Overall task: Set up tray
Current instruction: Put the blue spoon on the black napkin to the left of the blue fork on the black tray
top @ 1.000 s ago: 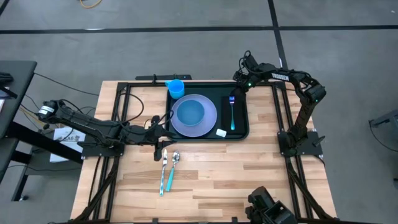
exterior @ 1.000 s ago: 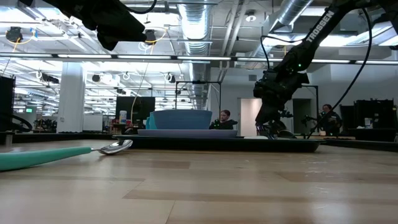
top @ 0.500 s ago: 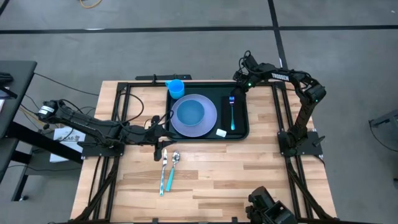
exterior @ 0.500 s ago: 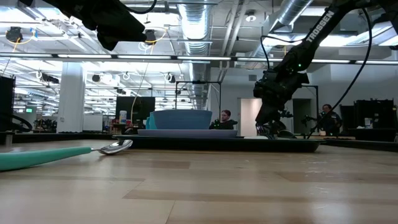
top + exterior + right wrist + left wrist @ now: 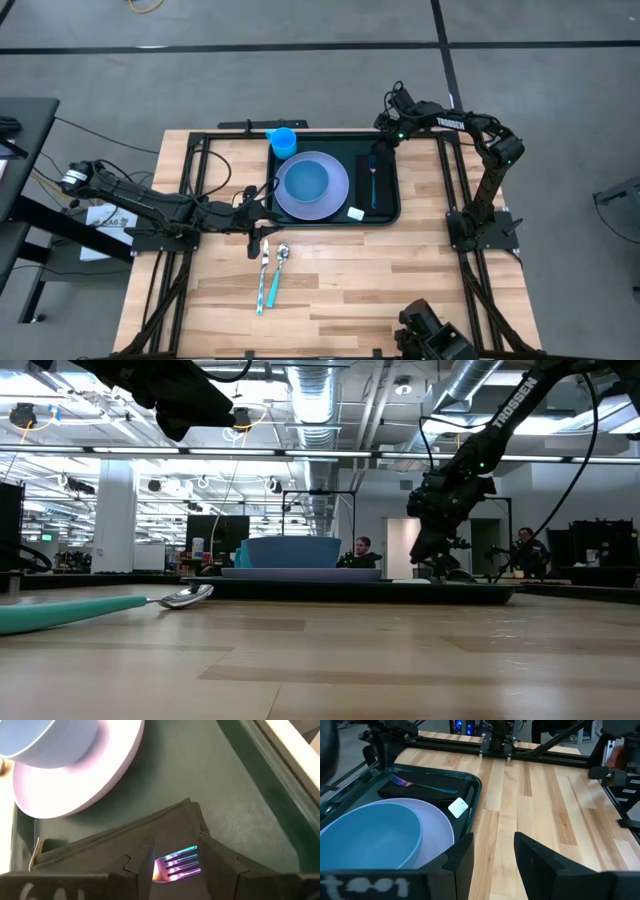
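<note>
The dark tray lies flat on the wooden table. It carries a lilac plate with a blue bowl, a blue cup and a black napkin. A fork lies on the napkin. My right gripper stands open over the tray's far right part. Its fingers are on either side of the fork's tines and apart from them. My left gripper is open at the tray's near left corner, with one finger over the rim. My left gripper has one finger over the tray's near rim and the other over the bare table. The finger hides the rim there, but it is well above the rim and does not touch it. Nothing shows between the fingers.
A knife and a spoon with teal handles lie on the table in front of the tray. A small white piece lies in the tray's near right part. Black frame rails run along the table's left, right and far sides.
</note>
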Controlling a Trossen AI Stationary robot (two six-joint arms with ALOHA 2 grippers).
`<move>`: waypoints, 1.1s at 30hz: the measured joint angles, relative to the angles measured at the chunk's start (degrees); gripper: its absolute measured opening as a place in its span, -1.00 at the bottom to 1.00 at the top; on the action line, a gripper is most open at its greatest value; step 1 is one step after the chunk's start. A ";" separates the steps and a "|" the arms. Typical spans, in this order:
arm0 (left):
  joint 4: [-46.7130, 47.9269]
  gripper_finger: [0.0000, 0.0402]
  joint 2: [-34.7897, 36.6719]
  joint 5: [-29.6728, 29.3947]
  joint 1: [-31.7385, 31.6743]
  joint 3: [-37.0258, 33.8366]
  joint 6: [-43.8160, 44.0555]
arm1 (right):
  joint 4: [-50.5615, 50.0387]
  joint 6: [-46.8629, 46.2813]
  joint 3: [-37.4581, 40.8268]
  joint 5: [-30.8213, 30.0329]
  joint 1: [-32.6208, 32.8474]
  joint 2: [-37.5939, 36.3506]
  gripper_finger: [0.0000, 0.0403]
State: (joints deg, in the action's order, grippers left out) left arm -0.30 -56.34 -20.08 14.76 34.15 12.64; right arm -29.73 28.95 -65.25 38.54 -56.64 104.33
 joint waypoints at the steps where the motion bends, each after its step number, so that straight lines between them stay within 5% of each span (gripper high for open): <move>1: 0.00 -0.36 -0.02 0.00 0.00 0.00 0.00 | 0.33 0.01 0.01 -0.03 0.00 0.00 -0.33; 14: 0.00 -0.36 -0.02 1.14 -0.01 0.00 3.21 | -4.86 0.03 -0.02 3.55 4.88 -0.34 -0.34; 33: 2.67 -0.36 -0.02 1.95 0.01 -0.37 9.60 | -13.13 1.05 -0.02 3.55 27.96 -14.24 -0.37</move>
State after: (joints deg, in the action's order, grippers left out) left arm 2.38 -56.36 -18.12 14.77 33.78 22.25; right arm -42.86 30.00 -65.28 42.09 -28.69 90.10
